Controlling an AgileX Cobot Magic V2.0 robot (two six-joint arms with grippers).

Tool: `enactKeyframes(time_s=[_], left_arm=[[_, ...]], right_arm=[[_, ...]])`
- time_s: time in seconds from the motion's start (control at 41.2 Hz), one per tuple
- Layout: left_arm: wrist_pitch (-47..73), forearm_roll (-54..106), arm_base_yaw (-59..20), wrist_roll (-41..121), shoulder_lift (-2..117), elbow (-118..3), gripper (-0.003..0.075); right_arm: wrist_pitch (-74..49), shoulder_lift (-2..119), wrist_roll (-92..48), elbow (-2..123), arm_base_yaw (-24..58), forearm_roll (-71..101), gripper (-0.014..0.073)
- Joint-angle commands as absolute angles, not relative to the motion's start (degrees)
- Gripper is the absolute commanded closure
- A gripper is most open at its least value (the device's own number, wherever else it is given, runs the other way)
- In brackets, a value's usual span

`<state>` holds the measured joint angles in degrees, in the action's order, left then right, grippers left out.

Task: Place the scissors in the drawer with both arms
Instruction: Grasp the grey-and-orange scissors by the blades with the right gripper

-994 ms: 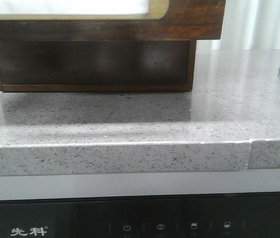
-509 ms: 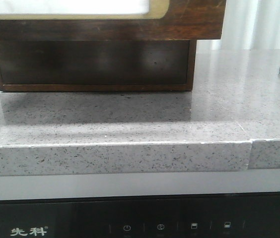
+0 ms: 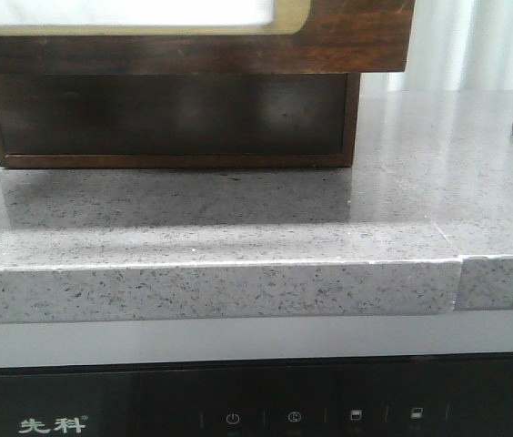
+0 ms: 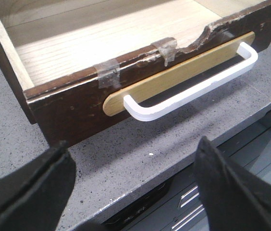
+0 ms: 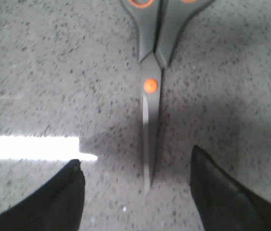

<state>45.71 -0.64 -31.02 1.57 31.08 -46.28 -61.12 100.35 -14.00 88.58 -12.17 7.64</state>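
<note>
Front view: even, moderate light; the drawer (image 3: 184,36) casts a broad soft shadow on the countertop (image 3: 238,218) below it; its white panel is overexposed at the top edge. Focus mostly sharp. Left wrist view: bright, sunlit band across the drawer's pale floor, dark front in shade; left gripper (image 4: 130,185) fingers out of focus, near-black. Right wrist view: noticeably blurred; a hard white rectangular glare patch on the speckled stone; the scissors (image 5: 151,96) throw a dim shadow; right gripper (image 5: 135,192) fingers dark, unsharp.
</note>
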Motion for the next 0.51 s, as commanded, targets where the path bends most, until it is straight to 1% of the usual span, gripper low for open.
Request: enactKeyframes(time_s=[0.0, 0.218, 0.485], left_arm=[[40.8, -0.6, -31.5, 1.0, 31.4, -48.0, 0.0219], [40.8, -0.6, -31.5, 1.0, 31.4, -48.0, 0.0219], [40.8, -0.6, -31.5, 1.0, 31.4, -48.0, 0.022]], right_arm=[[-60.4, 100.6, -14.5, 92.7, -12.4, 8.0, 0.0104], [-60.2, 105.8, -14.5, 96.6, -12.4, 8.0, 0.0104], [-59.7, 109.9, -14.5, 98.7, -12.4, 8.0, 0.0104]])
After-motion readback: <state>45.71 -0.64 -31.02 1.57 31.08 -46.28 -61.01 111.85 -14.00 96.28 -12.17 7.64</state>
